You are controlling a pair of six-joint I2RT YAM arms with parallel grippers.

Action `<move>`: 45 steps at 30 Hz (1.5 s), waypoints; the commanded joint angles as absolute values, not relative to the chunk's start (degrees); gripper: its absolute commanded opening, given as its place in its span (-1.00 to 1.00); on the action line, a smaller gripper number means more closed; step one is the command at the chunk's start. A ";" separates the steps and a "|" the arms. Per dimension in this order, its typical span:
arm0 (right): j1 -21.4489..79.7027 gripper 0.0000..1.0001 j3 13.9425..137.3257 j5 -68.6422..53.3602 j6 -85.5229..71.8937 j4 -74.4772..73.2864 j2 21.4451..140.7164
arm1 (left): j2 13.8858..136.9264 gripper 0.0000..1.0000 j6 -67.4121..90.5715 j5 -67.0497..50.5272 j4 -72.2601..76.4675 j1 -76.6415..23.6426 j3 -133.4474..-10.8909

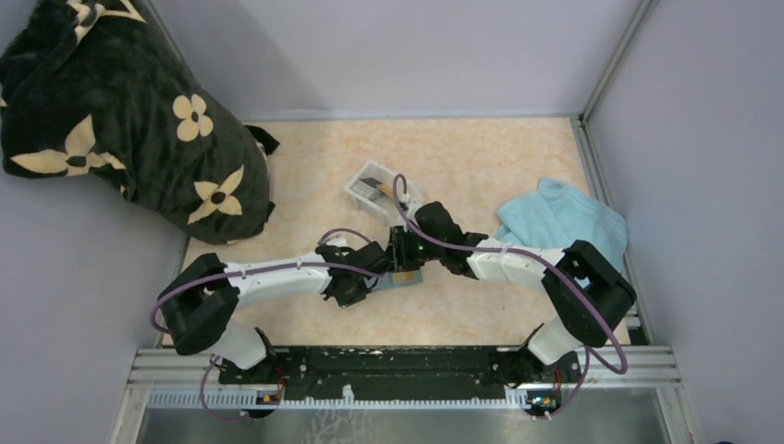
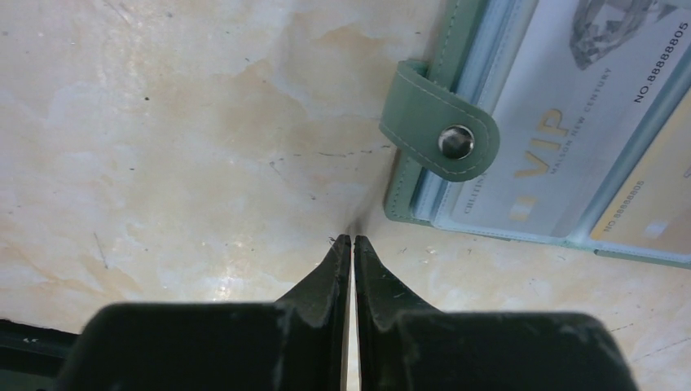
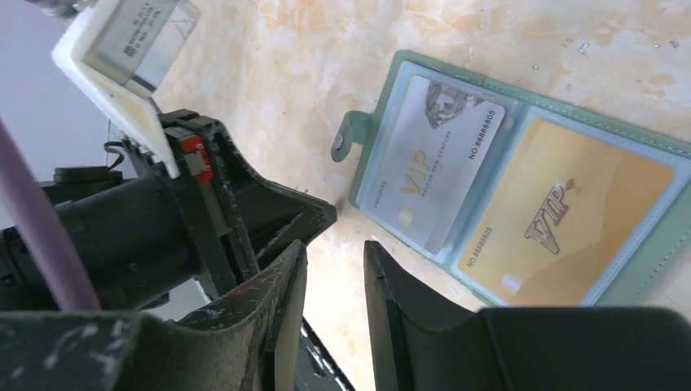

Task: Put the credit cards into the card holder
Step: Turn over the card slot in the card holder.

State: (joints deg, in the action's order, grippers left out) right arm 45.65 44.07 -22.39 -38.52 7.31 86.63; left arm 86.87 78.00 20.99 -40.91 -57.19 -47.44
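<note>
The card holder [image 3: 652, 261] lies open on the table, grey-green outside and pale blue inside. A whitish VIP credit card [image 3: 432, 159] sits in its left slot and an orange-yellow one [image 3: 566, 224] in its right slot. In the left wrist view the holder's snap tab [image 2: 440, 122] and the whitish card [image 2: 562, 122] fill the upper right. My left gripper [image 2: 352, 239] is shut on nothing, with its tips on the table just short of the holder's corner. My right gripper [image 3: 334, 248] is open and empty, hovering beside the holder's left edge. In the top view both grippers meet at the holder [image 1: 408, 278].
A white plastic tray [image 1: 356, 190] with several cards in it [image 1: 374, 191] stands just behind the grippers. A light blue towel [image 1: 559, 222] lies at the right. A black flowered blanket [image 1: 120, 120] is heaped at the back left. Grey walls close in the table.
</note>
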 commanded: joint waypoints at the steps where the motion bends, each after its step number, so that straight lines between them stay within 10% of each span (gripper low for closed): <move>1: 46.32 -0.33 47.54 -20.26 -36.31 6.23 84.36 | 84.17 -0.81 80.68 23.60 -46.04 -57.29 -47.09; 21: 35.91 0.38 45.59 -14.42 -27.50 -3.44 86.68 | 82.72 -0.45 74.71 27.33 -41.68 -51.70 -47.27; 45: 34.89 0.43 44.54 -18.60 -28.67 2.41 93.16 | 85.80 -0.10 62.73 20.23 -32.79 -51.82 -47.65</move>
State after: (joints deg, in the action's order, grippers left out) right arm 35.33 44.23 -17.47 -28.69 -0.01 91.81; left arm 84.49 64.16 21.04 -32.93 -51.64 -46.04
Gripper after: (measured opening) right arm 0.714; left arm 0.442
